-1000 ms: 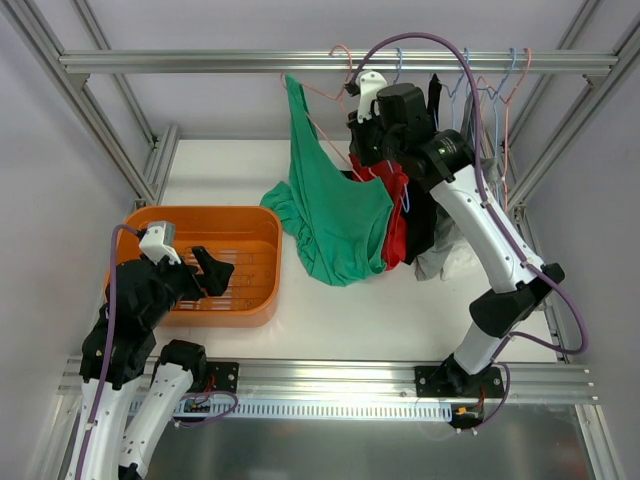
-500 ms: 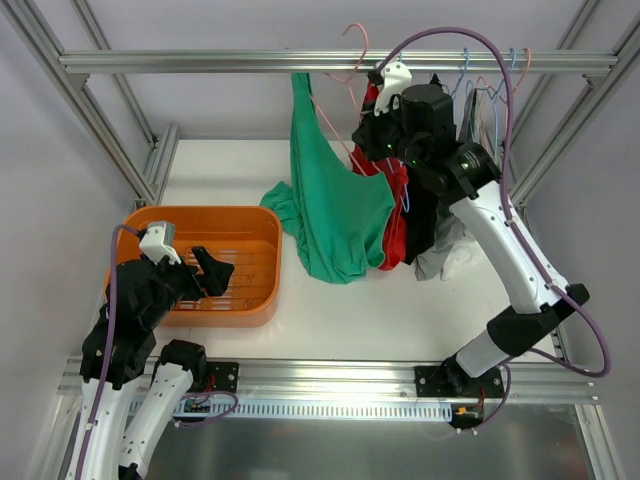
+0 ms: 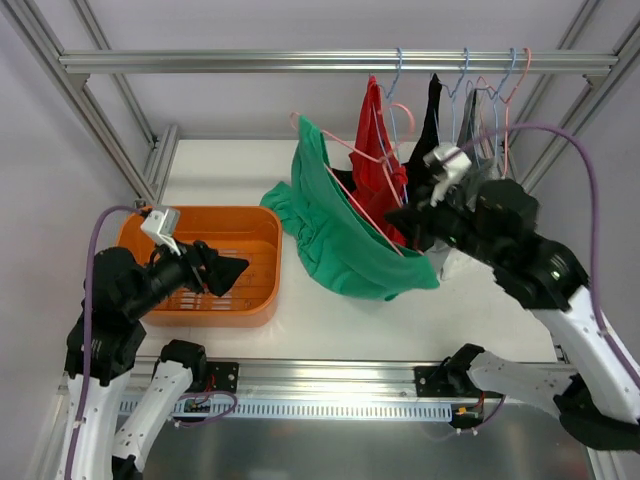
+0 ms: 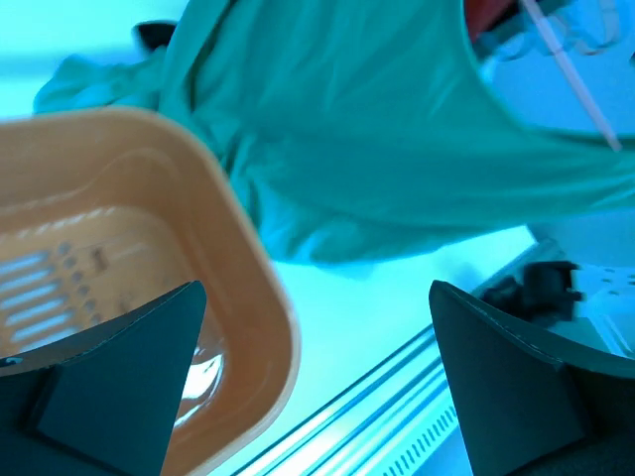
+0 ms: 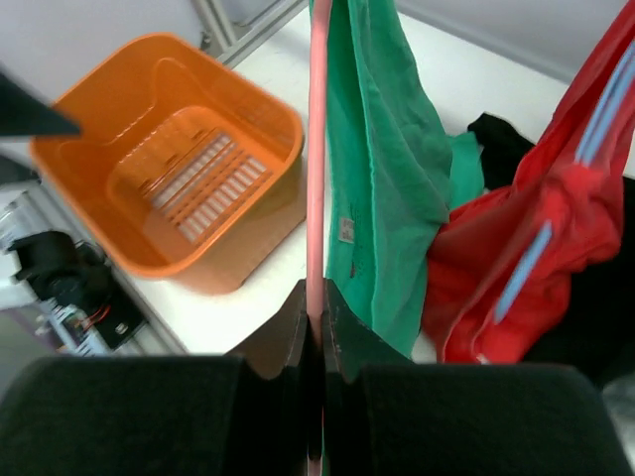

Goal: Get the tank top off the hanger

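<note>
Standing at the lower left of the overhead view, the left gripper [image 3: 220, 270] hovers over the near right part of an orange basket [image 3: 200, 306], its jaws spread wide and nothing between them. Its wrist camera shows the two dark fingers far apart, the basket's rim under them and green cloth beyond. The basket sits on the white table [image 3: 220, 170], left of middle.

Just right of the basket, in the centre of the frame, is the green tank top [image 3: 350, 245]. It hangs on a pink hanger [image 5: 317, 149] that slants from the upper left down to the lower right, below the metal rail [image 3: 250, 62] that crosses the top of the picture. One strap rides high on the hanger's upper end, the body sags in a wide fold beneath it, and a bunched part lies low near the basket's far corner.

Behind it, upper middle, a red top [image 3: 378, 125] hangs from the rail on a blue hanger, with a black garment [image 3: 431, 115] just to its right.

At the right, the right gripper [image 5: 316, 322] is clamped tight on the pink hanger's bar, as its own camera shows plainly, with the green cloth falling just beside that bar.
</note>
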Controlling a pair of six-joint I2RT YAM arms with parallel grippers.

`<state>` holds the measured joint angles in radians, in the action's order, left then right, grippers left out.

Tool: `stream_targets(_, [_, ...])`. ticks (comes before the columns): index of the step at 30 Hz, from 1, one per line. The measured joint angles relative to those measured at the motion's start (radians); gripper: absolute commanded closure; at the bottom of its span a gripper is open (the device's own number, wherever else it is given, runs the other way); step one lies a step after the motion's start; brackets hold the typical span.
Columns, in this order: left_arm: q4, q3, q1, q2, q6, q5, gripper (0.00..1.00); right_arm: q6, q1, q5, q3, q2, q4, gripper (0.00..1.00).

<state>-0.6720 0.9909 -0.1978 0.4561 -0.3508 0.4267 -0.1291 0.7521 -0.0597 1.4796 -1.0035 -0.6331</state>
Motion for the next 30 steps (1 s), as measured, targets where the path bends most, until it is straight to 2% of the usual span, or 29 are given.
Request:
stream_targets(3, [0.056,0.092,-0.017,0.104,-0.005,0.080,0.01,0.033,0.007,-0.010,-0.056,0.167,-0.064,1.00])
stream_targets(6, [0.093,0.200,-0.113,0.223,-0.011,0.085,0.01,0.048,0.007,-0.016,-0.034,0.280,-0.154,1.00])
stream_targets(9, [0.103,0.354,-0.346,0.359,-0.002,-0.011,0.01,0.047,0.007,-0.019,0.090,0.320,-0.301,1.00])
stream_targets(10, [0.113,0.421,-0.454,0.419,0.011,-0.069,0.01,0.045,0.007,-0.013,0.151,0.313,-0.361,1.00])
stream_targets(13, [0.137,0.660,-0.817,0.626,0.105,-0.342,0.01,0.040,0.007,0.013,0.282,0.301,-0.480,1.00])
stream_targets(15, [0.153,0.813,-0.958,0.773,0.162,-0.490,0.01,0.042,0.007,0.026,0.352,0.298,-0.560,1.00])
stream_targets(17, [0.165,0.910,-1.001,0.880,0.194,-0.570,0.01,0.044,0.007,0.030,0.423,0.295,-0.639,1.00])
stream_targets(22, [0.154,1.137,-1.023,1.113,0.267,-0.673,0.01,0.047,0.007,0.029,0.591,0.289,-0.732,1.00])
stream_targets(27, [0.150,1.184,-1.041,1.180,0.295,-0.698,0.11,0.049,0.007,0.018,0.636,0.289,-0.749,1.00])
stream_targets(30, [0.151,1.185,-1.040,1.186,0.296,-0.696,0.36,0.051,0.007,0.003,0.628,0.284,-0.763,1.00])
